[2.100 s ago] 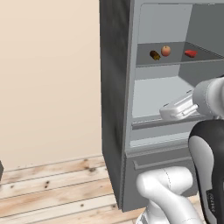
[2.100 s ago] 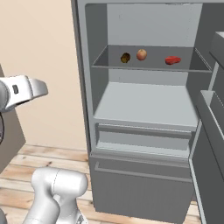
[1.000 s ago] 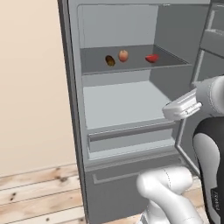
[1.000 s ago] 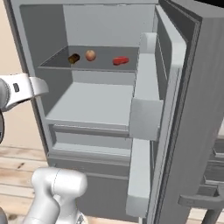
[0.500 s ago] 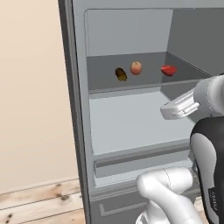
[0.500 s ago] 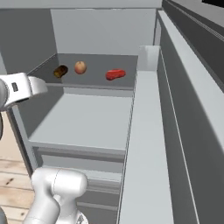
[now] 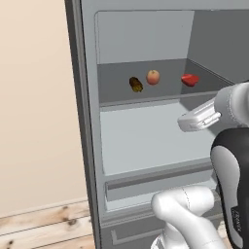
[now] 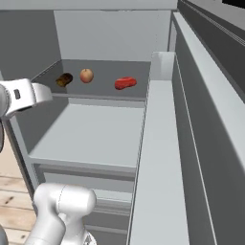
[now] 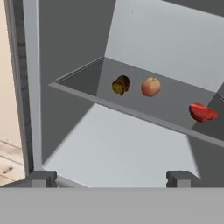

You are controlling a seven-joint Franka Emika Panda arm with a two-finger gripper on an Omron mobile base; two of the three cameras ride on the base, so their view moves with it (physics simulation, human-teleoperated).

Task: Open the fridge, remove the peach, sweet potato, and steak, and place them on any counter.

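The fridge [image 7: 87, 146] is open. Its shelf, in the upper middle of the frame, holds the sweet potato [image 9: 120, 85], peach [image 9: 150, 86] and steak [image 9: 202, 112] in a row. The gripper [image 9: 111, 178] points at them, fingers wide apart, holding nothing.
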